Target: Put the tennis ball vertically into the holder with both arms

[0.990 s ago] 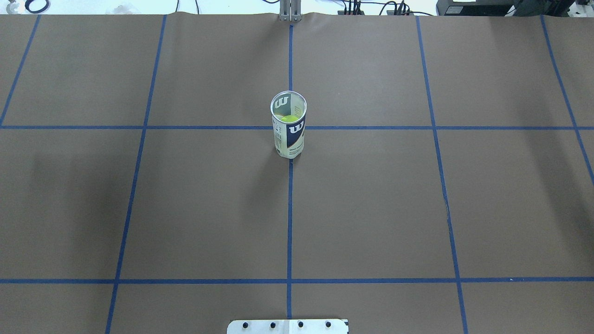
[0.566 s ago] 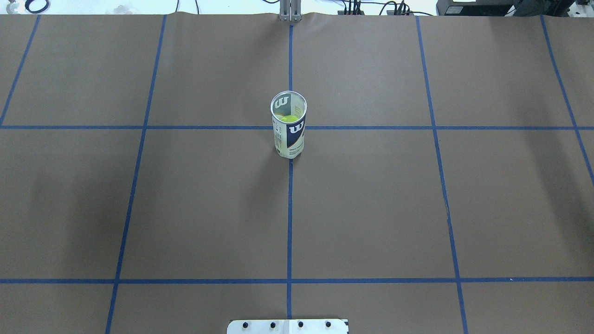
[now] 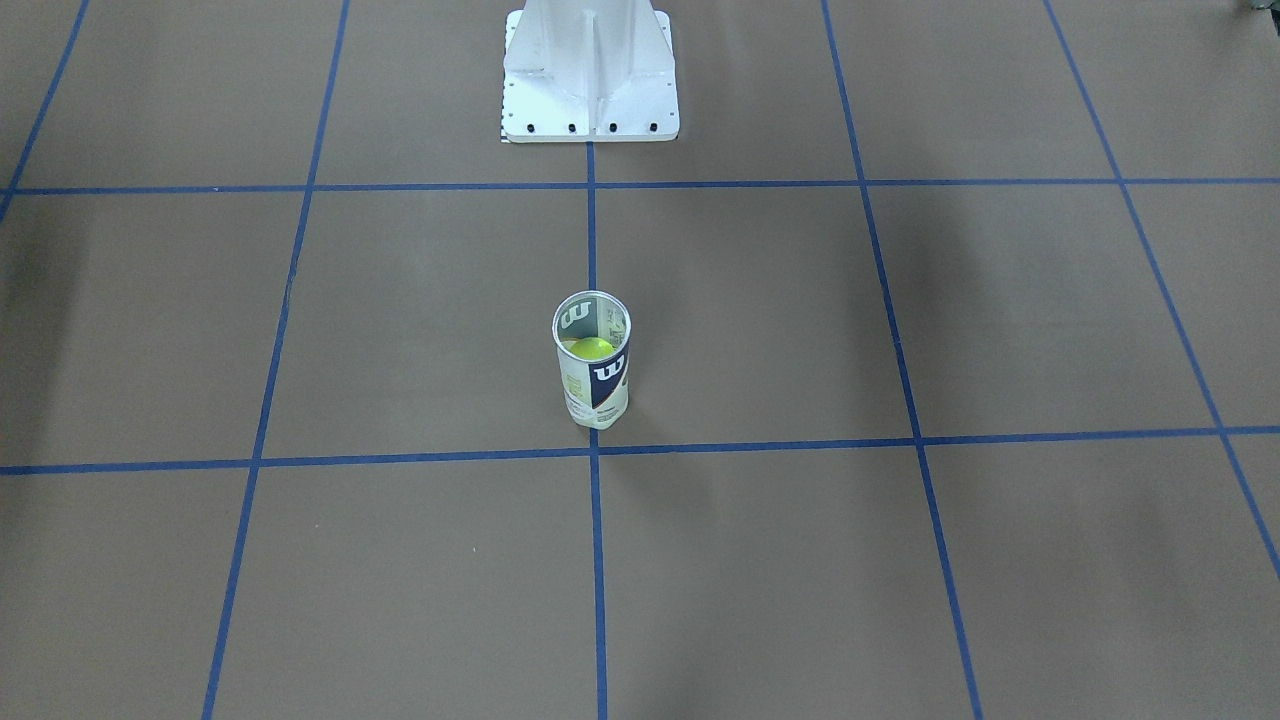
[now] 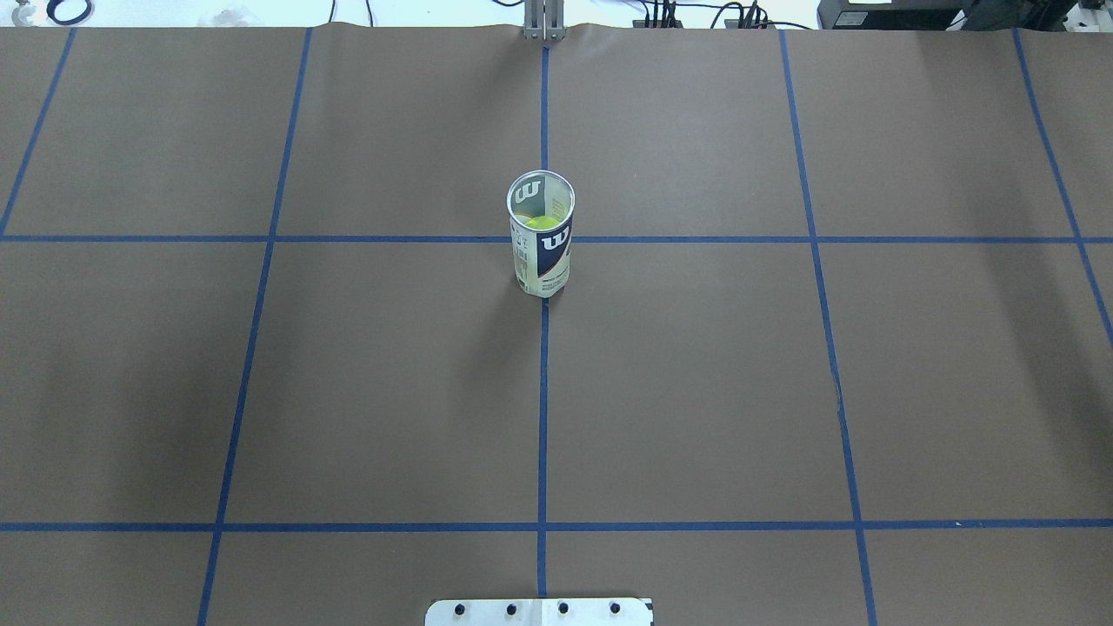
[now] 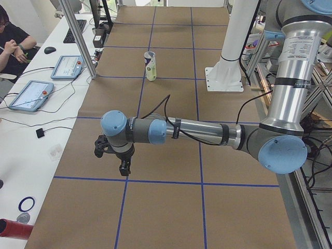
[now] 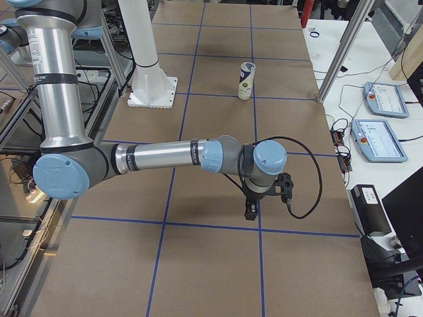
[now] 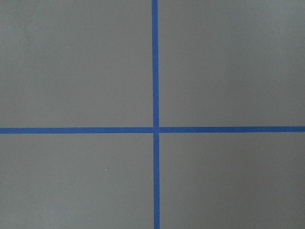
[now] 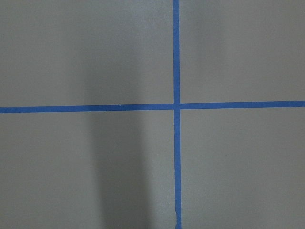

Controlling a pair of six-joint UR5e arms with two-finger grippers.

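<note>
Left arm (image 5: 199,133): silver-grey, jointed, forearm stretched level; black left gripper (image 5: 124,169) points down, state unclear.
Right arm (image 6: 165,157): same pose; black right gripper (image 6: 250,212) down, state unclear.

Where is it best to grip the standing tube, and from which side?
Probably the labelled wall of the tube, around mid-height, approached level from one side. It stands upright with its mouth open upward and a ball inside, so a side grip keeps the mouth free.
</note>
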